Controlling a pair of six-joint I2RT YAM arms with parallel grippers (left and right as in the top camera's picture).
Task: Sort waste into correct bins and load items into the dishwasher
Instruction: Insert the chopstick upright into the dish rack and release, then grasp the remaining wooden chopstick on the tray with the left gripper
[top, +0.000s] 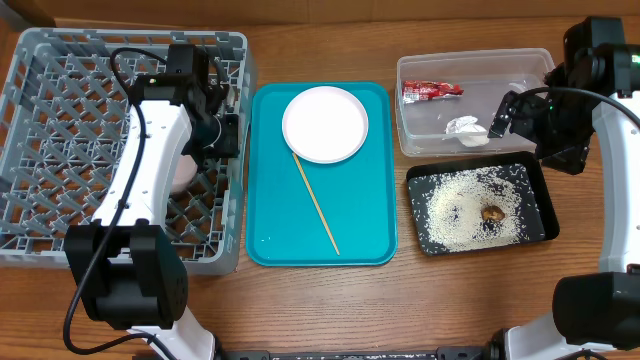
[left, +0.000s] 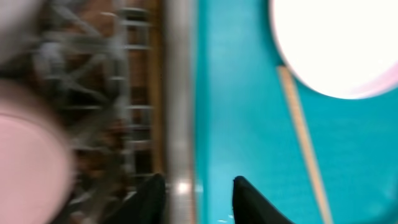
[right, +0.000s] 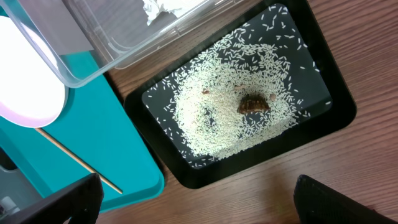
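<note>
Tissue perhaps just beside right hand

no readable text, labels or numbers anywhere

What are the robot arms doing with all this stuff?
Two robot arms are sorting rubbish and dishes. The red wrapper and tissue lie in the clear tub; rice and a brown food scrap are in the black tray. A pinkish bowl sits in the grey dish rack. The white plate and a chopstick are on the teal tray. Both end effectors are open and empty: the left end effector at the rack's edge, the right end effector near the black tray.
</note>
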